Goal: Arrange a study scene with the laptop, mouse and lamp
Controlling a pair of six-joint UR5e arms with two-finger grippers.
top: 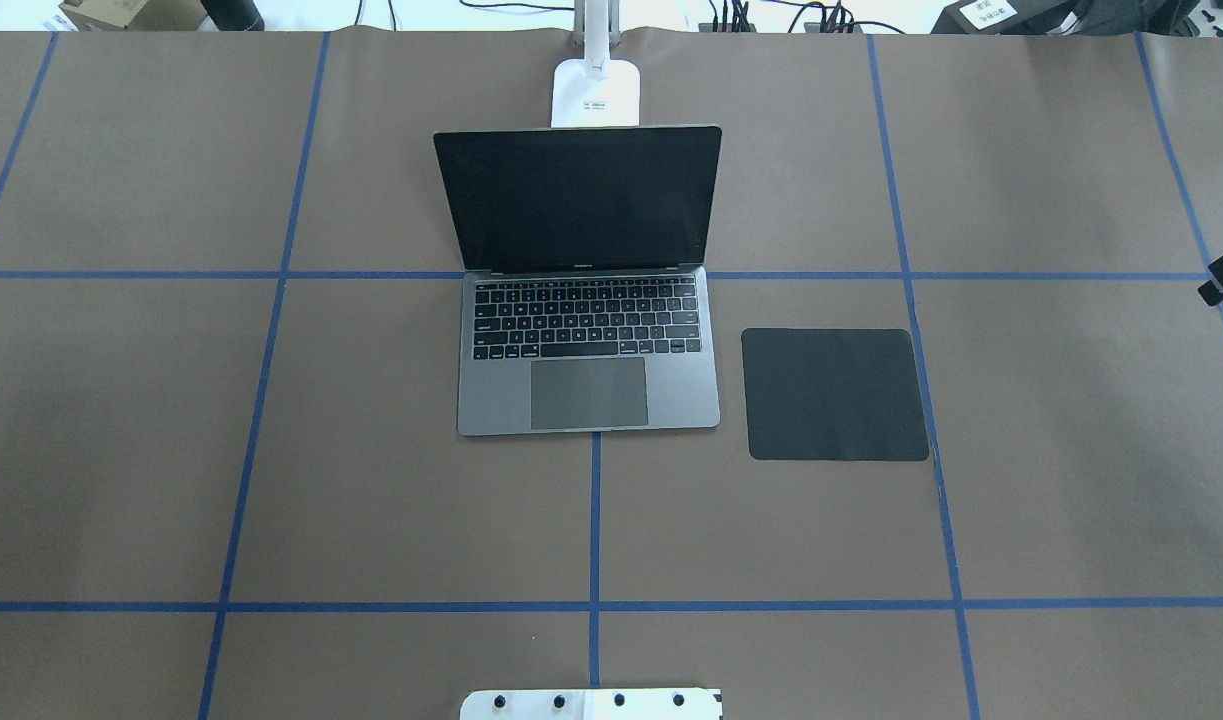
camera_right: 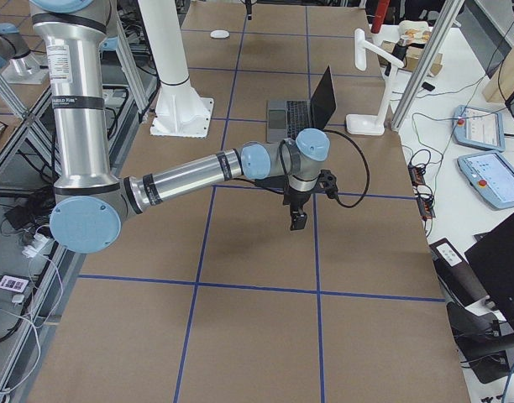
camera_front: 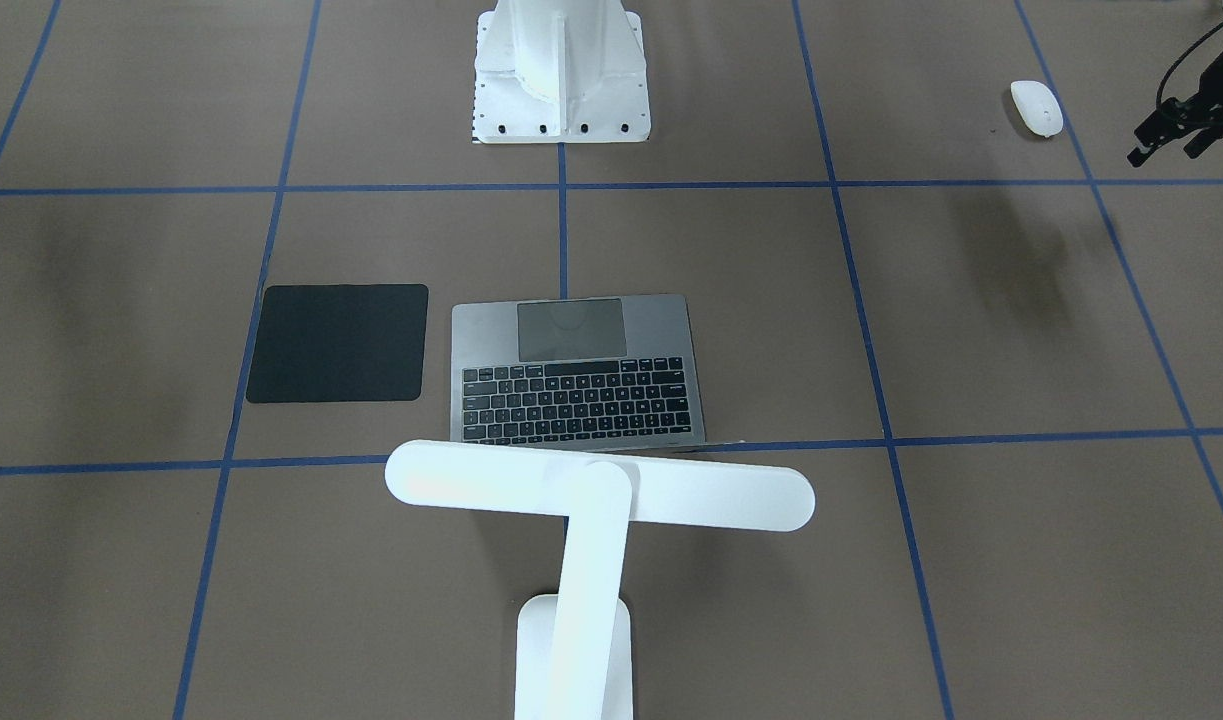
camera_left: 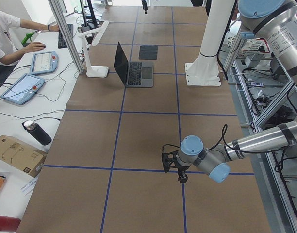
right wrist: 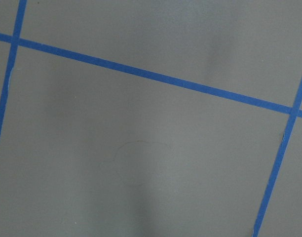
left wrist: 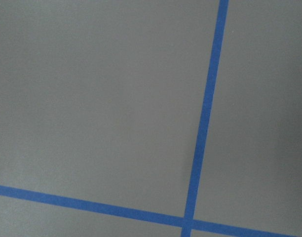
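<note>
Left gripper (camera_front: 1166,153): 2 fingers parted, empty, low over the table. The small white oval mouse (camera_front: 1036,108) lies near it, well apart from the slim dark grey open laptop (top: 588,340), off that laptop's left side.

Judgement: the mouse pick-up is in hand. Straddle the narrow width, descend squarely and close gently, as the smooth shell may squirt out.

A plain black square mat (top: 836,394) sits just right of the laptop. The white bar-headed desk lamp (camera_front: 601,490) stands behind the laptop.

Right gripper (camera_right: 297,217): open wide, empty, above the table.
</note>
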